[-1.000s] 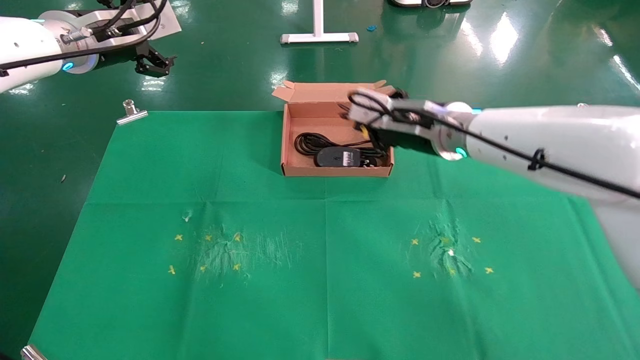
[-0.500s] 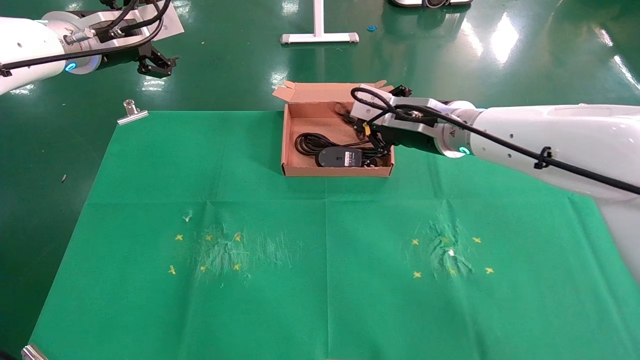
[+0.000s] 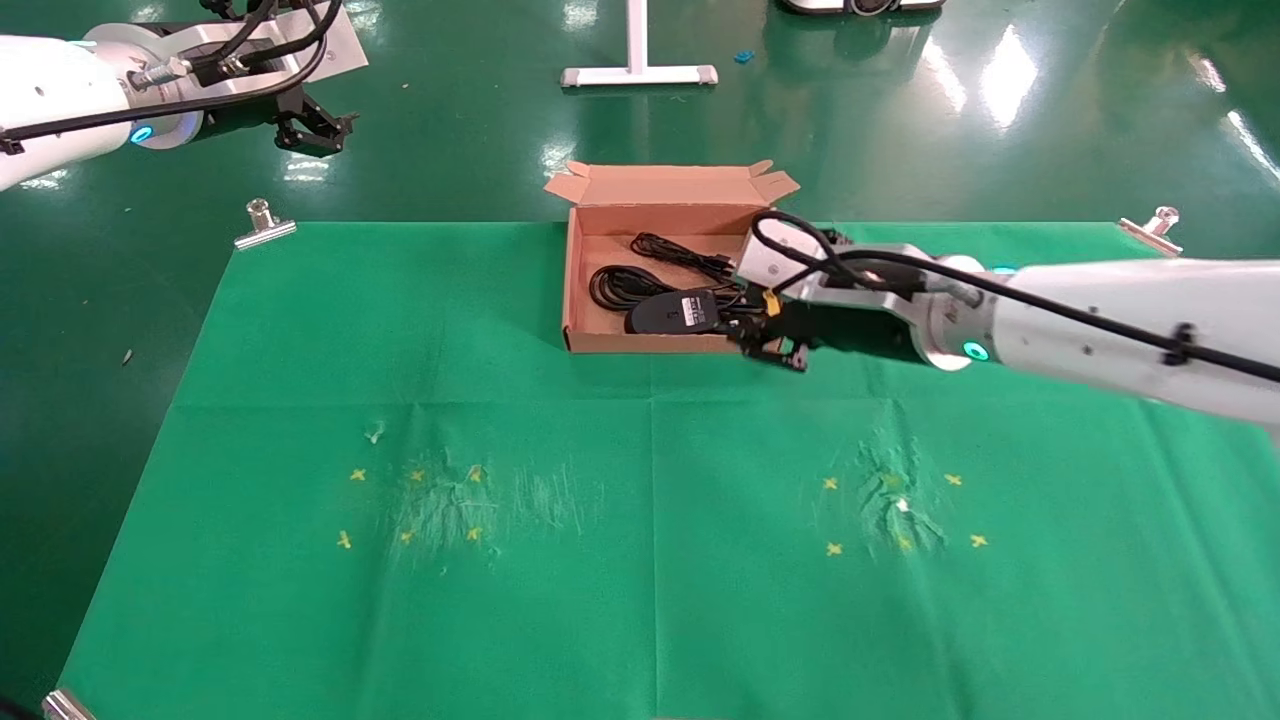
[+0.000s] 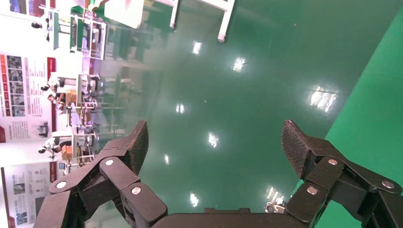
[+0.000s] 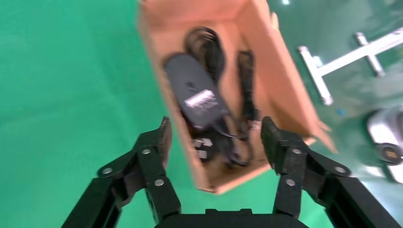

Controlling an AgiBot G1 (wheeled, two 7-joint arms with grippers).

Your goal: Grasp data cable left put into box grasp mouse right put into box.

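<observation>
The brown cardboard box (image 3: 573,285) stands at the far middle of the green cloth, flaps on its far edge. In it lies the black mouse (image 3: 675,312), white label up, also clear in the right wrist view as the mouse (image 5: 195,90). The data cable (image 3: 612,285) is coiled beside it, and its pronged plug (image 5: 202,145) rests by the box's near wall. A thinner black wire (image 3: 680,253) lies along the far side. My right gripper (image 3: 772,348) (image 5: 215,128) hangs open and empty at the box's near right corner. My left gripper (image 3: 312,130) (image 4: 214,133) is open, parked far left over the floor.
Metal clips (image 3: 262,225) (image 3: 1150,228) pin the cloth's far corners. Yellow crosses and scuffed patches (image 3: 440,500) (image 3: 895,505) mark the near half of the cloth. A white stand foot (image 3: 638,72) sits on the floor beyond the box.
My right gripper has pulled back from over the box's right side to its near right corner, releasing the thin wire into the box. Mouse and data cable stay in the box. The left arm barely moved.
</observation>
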